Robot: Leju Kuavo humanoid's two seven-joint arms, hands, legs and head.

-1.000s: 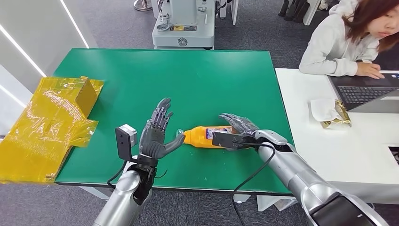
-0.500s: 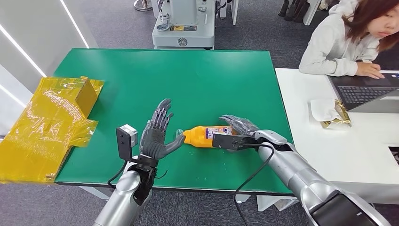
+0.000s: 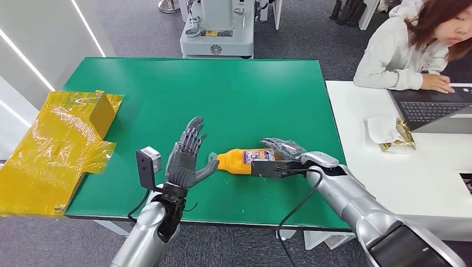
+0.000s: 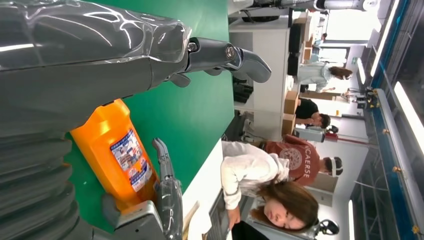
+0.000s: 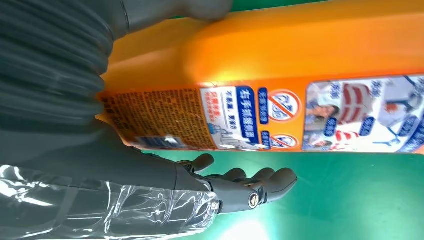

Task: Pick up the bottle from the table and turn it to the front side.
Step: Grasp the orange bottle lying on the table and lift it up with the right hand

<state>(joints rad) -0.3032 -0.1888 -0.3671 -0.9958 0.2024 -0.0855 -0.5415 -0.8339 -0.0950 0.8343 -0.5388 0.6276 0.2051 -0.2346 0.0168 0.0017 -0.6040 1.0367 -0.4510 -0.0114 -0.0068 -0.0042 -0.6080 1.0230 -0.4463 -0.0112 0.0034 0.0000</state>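
An orange bottle (image 3: 238, 160) with a clear cap and a blue-and-white label lies on its side on the green table (image 3: 222, 94), cap toward my left hand. My right hand (image 3: 280, 152) sits over the bottle's base end. In the right wrist view the thumb rests against one side of the bottle (image 5: 300, 55), while the fingers (image 5: 250, 187) lie spread on the label side, a little apart from it. My left hand (image 3: 186, 156) stands upright and open, palm facing the cap, with its thumb close to the cap. The left wrist view shows the bottle (image 4: 117, 155) lying beyond that hand (image 4: 75, 55).
A yellow film-wrapped box (image 3: 61, 144) overhangs the table's left edge. A white table (image 3: 401, 183) at the right holds a laptop (image 3: 434, 108) and a foil packet (image 3: 398, 133), with a person (image 3: 412, 50) seated there. A grey machine (image 3: 217, 28) stands behind.
My right hand has settled slightly lower over the bottle's base end. The bottle and my left hand have stayed where they were.
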